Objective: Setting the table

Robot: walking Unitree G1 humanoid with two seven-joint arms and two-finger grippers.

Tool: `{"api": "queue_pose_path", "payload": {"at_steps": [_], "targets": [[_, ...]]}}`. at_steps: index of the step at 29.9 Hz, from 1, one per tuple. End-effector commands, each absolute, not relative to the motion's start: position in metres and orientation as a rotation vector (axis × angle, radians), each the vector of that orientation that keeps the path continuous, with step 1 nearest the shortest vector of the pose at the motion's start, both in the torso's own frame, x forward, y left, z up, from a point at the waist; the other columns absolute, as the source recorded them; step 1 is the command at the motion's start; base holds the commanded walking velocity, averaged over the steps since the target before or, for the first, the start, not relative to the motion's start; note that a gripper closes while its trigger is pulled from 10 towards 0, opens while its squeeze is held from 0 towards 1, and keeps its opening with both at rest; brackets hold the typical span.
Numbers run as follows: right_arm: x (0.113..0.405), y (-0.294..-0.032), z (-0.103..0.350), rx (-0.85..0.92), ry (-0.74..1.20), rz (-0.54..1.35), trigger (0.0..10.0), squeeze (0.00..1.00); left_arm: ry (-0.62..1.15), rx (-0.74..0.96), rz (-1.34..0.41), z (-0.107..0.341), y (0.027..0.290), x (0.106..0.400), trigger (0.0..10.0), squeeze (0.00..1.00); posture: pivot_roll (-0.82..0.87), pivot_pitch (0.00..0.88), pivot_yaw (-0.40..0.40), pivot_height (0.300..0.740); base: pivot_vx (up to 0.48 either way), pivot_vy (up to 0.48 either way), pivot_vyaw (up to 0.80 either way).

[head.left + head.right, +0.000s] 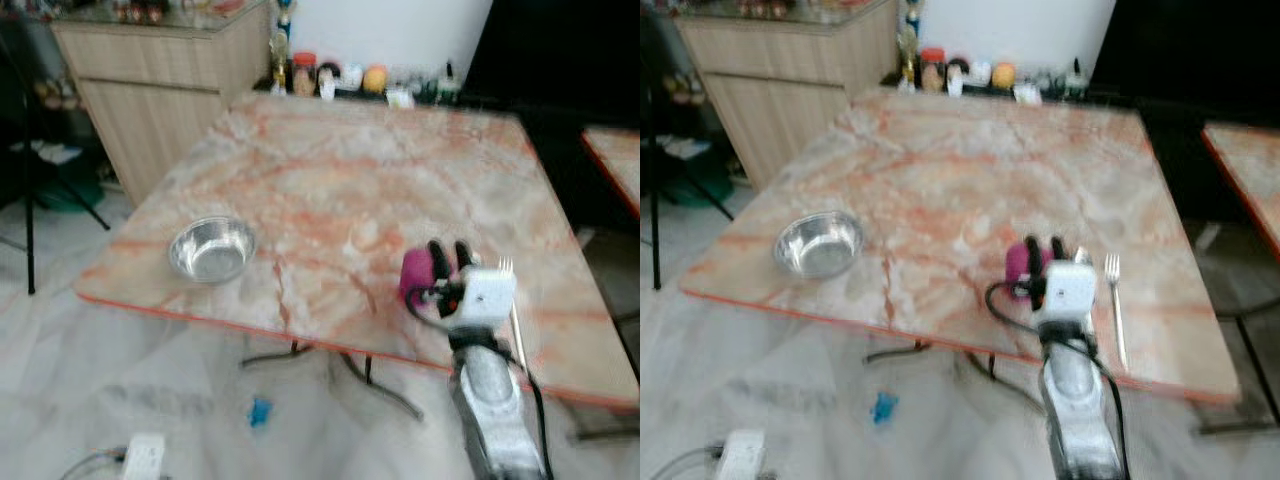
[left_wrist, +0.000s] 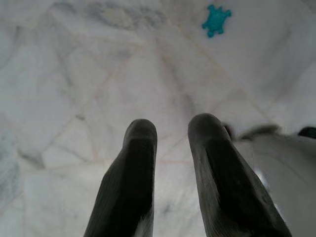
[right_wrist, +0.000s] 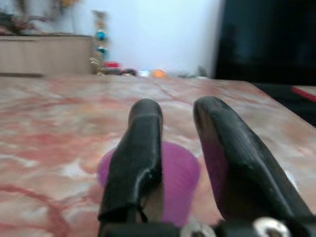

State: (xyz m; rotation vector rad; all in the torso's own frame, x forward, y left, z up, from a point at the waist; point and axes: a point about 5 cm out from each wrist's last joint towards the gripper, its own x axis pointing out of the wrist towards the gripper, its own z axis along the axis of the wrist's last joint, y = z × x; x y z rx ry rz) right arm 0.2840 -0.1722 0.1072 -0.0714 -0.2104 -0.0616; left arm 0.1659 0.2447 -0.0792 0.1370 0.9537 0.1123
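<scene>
The right gripper has its two black fingers parted above a purple cup at lower right of the marble table. A fork lies just right; a steel bowl sits lower left. The left gripper, fingers slightly apart, hangs over floor.

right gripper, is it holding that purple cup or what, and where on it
No. The right gripper has its fingers over the rim of the purple cup on the table, but is not gripping it. The left gripper holds nothing.
</scene>
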Motion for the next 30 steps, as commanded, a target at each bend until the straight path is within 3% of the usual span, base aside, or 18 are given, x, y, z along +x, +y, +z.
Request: {"api": "queue_pose_path", "payload": {"at_steps": [1, 30], "targets": [[0.2869, -0.1654, 0.1128, -0.056, -0.232, -0.042, 10.0, 0.0, 0.955, 0.153, 0.119, -0.0783, 0.2491, 0.165, 10.0, 0.0, 0.09, 0.0, -0.046, 0.74, 0.0, 0.382, 0.0], [0.2887, -0.1606, 0.1142, -0.029, -0.233, -0.029, 10.0, 0.0, 0.955, 0.15, 0.112, -0.0788, 0.2456, 0.1664, 10.0, 0.0, 0.09, 0.0, -0.049, 0.74, 0.0, 0.384, 0.0]]}}
